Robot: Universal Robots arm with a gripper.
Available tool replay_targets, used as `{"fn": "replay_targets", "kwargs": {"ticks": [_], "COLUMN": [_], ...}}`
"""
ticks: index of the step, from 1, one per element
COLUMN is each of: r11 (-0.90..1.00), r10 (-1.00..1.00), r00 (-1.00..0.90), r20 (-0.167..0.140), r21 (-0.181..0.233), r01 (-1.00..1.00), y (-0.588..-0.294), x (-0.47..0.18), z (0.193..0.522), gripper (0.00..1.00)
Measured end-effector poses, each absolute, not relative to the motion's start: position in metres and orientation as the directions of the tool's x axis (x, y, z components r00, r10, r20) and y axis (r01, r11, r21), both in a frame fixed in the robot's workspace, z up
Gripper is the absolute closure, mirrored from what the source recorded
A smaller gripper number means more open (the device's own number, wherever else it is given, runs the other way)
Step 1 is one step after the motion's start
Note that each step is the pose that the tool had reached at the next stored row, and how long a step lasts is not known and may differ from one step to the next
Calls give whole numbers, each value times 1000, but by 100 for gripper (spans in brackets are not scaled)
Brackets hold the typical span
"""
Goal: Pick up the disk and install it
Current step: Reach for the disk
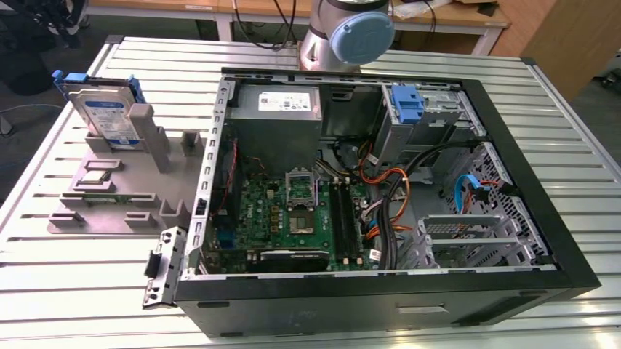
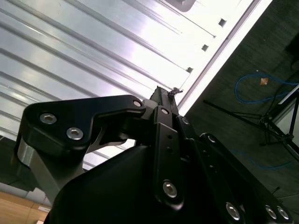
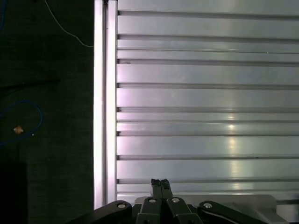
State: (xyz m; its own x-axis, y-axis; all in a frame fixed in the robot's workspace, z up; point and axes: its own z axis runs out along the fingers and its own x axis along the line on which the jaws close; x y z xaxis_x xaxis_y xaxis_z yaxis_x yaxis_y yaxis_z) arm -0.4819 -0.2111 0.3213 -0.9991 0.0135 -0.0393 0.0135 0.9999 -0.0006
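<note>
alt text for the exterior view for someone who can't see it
An open computer case lies on a slatted metal table, its motherboard exposed. At the exterior view's left, the disk stands upright in a grey fixture; part of the robot arm rises beyond the case.

In the first wrist view the gripper (image 3: 160, 184) hangs above the table (image 3: 210, 93), just beside its edge, and past this edge, lower down, lies the floor (image 3: 46, 70). In the exterior view the disk (image 1: 102, 116) stands on edge in a holder (image 1: 107, 196), at the exterior view's left of the computer case (image 1: 321, 305). The arm (image 1: 345, 36) rises behind the case.
</note>
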Motion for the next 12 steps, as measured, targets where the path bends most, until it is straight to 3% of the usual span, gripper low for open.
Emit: {"fn": "replay_targets", "kwargs": {"ticks": [12], "r11": [1000], "r10": [14], "r00": [-999], "r20": [-34], "r21": [-1], "r01": [14], "y": [-228], "x": [-466], "z": [328], "gripper": [90]}}
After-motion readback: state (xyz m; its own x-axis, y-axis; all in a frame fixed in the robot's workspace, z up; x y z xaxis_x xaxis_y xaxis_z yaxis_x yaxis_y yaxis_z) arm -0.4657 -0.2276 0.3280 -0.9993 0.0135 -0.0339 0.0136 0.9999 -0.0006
